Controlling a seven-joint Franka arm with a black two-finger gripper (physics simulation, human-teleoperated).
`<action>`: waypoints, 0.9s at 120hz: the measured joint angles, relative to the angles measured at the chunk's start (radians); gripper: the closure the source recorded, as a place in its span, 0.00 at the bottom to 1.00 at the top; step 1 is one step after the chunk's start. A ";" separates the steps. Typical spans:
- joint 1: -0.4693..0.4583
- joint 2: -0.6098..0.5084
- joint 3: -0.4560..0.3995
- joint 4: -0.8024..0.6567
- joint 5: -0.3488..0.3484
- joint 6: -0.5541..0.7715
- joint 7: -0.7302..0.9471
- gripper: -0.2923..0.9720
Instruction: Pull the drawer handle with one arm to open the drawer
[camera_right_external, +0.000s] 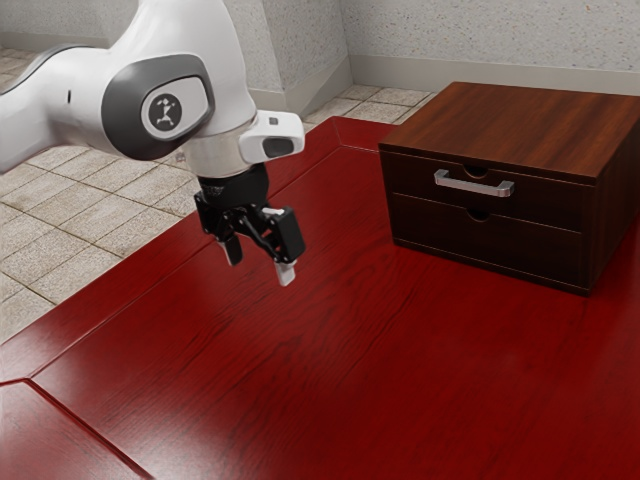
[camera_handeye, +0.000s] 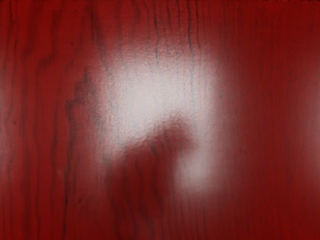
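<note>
A dark wooden drawer cabinet (camera_right_external: 515, 175) stands on the red table at the exterior view's right. Its upper drawer (camera_right_external: 480, 190) carries a silver bar handle (camera_right_external: 473, 184) and sits flush with the cabinet front. A lower drawer front (camera_right_external: 480, 232) lies beneath it, also flush. My gripper (camera_right_external: 259, 262) hangs above the table well to the exterior view's left of the cabinet, pointing down. Its two fingers stand apart with nothing between them. The wrist view looks straight down at the glossy red tabletop (camera_handeye: 160, 120) with a bright glare patch and my hand's shadow.
The red wooden table (camera_right_external: 330, 370) stretches wide around the cabinet, with a seam line near its left edge. Beyond that edge lies a tiled floor (camera_right_external: 80, 210), and a light wall runs along the back.
</note>
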 joint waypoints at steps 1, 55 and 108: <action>-0.028 0.023 0.028 0.039 -0.004 -0.008 0.001 0.23; -0.157 0.046 -0.012 0.366 0.083 -0.021 0.340 0.23; -0.035 0.158 -0.016 0.361 0.090 0.097 0.842 0.23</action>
